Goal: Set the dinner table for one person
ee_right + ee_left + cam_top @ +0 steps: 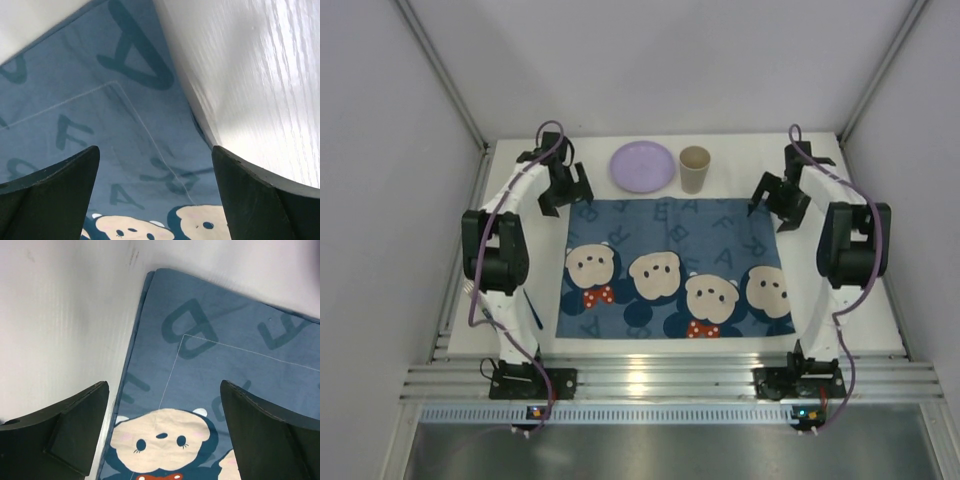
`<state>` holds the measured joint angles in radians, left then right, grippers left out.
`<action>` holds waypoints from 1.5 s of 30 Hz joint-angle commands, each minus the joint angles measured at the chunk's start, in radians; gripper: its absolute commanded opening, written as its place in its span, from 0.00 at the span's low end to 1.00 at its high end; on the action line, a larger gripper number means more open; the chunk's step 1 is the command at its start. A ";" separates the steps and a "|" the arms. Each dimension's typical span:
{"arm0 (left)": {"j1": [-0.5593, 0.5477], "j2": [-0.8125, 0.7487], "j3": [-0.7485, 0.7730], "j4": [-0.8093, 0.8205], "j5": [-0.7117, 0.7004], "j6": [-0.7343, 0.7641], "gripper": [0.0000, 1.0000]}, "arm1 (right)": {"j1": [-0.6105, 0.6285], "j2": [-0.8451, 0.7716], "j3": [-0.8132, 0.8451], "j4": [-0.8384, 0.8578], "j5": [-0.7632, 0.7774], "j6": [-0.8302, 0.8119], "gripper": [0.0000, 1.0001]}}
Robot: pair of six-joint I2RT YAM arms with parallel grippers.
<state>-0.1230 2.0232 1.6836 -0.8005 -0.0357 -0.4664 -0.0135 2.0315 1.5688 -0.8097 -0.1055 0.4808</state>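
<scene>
While left gripper (567, 204) and right gripper (771, 212) gape empty, placemat (670, 236) cropped in wrist views

Both fwd, tilted down, jaws spread, empty: left gripper (567, 200) & right gripper (770, 213).

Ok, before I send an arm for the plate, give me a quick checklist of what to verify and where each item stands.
1. Check the left tool is open and empty: ok, jaws apart above the far left corner of the placemat.
2. Check the right tool is open and empty: ok, jaws apart above the far right corner.
3. Check the placemat lies spread on the table: ok.
4. Check the plate is bare: ok, it lies on the table beyond the placemat's far edge.
5. Check the cup is upright: ok, it stands just right of the plate.
6. Check for a gap between cup and plate: ok, a narrow one.
</scene>
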 commanded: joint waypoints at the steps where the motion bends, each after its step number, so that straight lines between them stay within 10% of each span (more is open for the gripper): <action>1: 0.005 -0.133 -0.022 0.039 -0.011 -0.028 0.98 | 0.006 -0.222 -0.054 -0.020 -0.014 -0.016 0.94; 15: 0.003 0.365 0.509 0.173 0.189 -0.260 0.98 | 0.187 -0.793 -0.424 -0.068 -0.050 0.030 0.95; 24: -0.027 0.606 0.698 0.323 0.336 -0.370 0.95 | 0.167 -0.849 -0.435 -0.140 0.062 0.015 0.95; 28: -0.061 0.644 0.716 0.323 0.333 -0.345 0.54 | 0.164 -0.795 -0.409 -0.137 0.066 0.018 0.95; 33: -0.067 0.661 0.696 0.265 0.321 -0.298 0.41 | 0.164 -0.682 -0.304 -0.122 0.059 0.001 0.95; 37: -0.061 0.649 0.696 0.244 0.321 -0.270 0.00 | 0.167 -0.539 -0.135 -0.085 -0.002 -0.021 0.95; 45: -0.023 0.498 0.696 0.213 0.335 -0.212 0.00 | 0.178 -0.106 0.443 -0.049 -0.063 -0.015 0.95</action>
<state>-0.1837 2.6480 2.3730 -0.5327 0.2981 -0.7273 0.1608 1.8038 1.8275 -0.8993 -0.1505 0.4644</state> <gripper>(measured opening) 0.034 0.952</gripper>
